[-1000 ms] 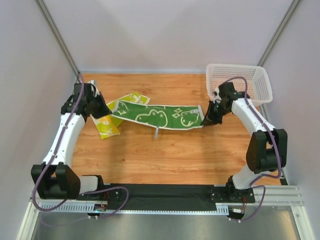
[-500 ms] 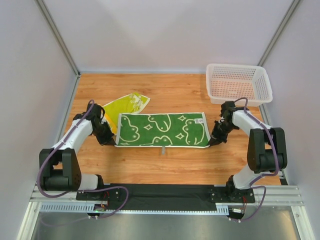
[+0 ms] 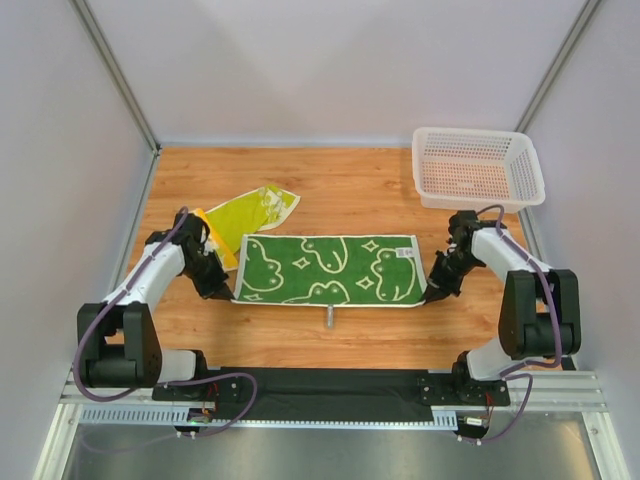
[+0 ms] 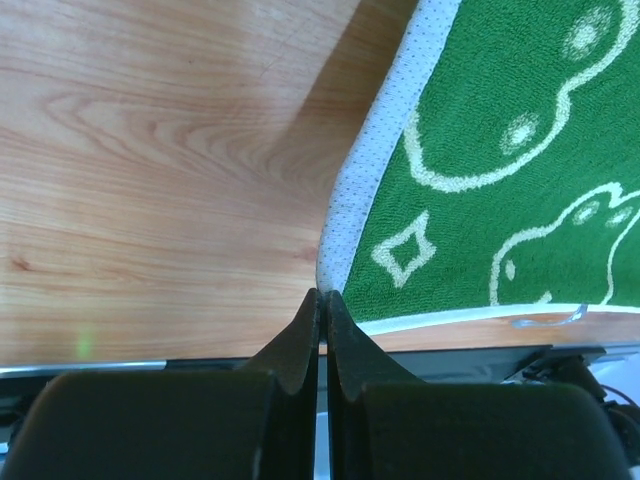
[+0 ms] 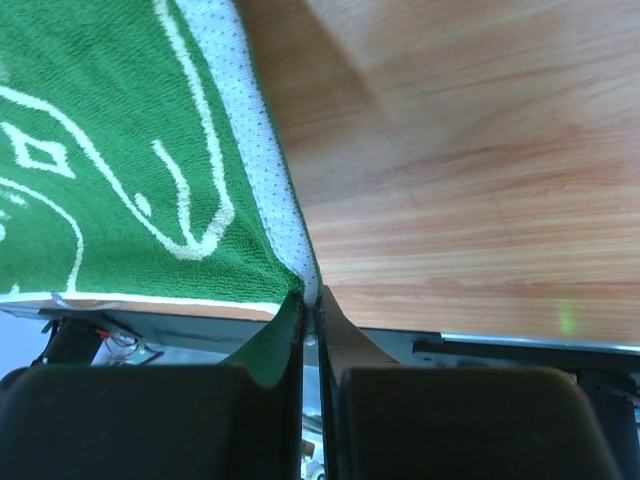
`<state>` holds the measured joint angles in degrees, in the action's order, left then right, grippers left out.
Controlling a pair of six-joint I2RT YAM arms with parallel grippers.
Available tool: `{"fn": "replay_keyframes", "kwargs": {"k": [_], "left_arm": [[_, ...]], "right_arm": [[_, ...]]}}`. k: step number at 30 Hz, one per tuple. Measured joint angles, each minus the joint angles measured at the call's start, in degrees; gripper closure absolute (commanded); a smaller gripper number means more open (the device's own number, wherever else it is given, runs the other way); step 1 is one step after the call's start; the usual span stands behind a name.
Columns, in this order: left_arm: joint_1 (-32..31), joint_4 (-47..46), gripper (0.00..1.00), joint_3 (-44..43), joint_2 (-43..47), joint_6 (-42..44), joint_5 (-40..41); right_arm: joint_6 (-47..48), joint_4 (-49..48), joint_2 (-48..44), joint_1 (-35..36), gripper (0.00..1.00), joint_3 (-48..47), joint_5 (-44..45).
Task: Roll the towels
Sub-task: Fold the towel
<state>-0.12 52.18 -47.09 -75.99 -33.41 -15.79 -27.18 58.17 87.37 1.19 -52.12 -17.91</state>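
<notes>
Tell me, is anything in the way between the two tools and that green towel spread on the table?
Nothing visible does. The left tool and right tool are each shut on a near corner of the green towel. The other towel lies beyond its far left corner, the basket at the far right.

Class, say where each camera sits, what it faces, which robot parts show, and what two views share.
Top external: above, behind the bases, looking down at the table; both arms show.
Left wrist: wrist-mounted, facing a corner of the green towel; left gripper pinches it.
Right wrist: likewise, right gripper pinching another corner.
Shared: the towel.
</notes>
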Motion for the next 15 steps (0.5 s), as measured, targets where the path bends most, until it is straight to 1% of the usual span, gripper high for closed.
{"fn": "replay_keyframes", "kwargs": {"k": [4, 9, 15], "left_arm": [[0.0, 2.5, 1.00, -3.4, -1.9, 1.0, 0.2], [0.0, 3.6, 1.00, -13.0, -8.5, 2.7, 0.0], [0.0, 5.0, 1.00, -22.7, -15.4, 3.8, -0.7]], "right_arm": [[0.5, 2.4, 0.8, -0.2, 1.00, -4.3, -1.5], [1.9, 3.4, 4.9, -0.2, 1.00, -13.4, -3.0], [3.1, 4.2, 11.6, -0.2, 1.00, -20.9, -3.3]]}}
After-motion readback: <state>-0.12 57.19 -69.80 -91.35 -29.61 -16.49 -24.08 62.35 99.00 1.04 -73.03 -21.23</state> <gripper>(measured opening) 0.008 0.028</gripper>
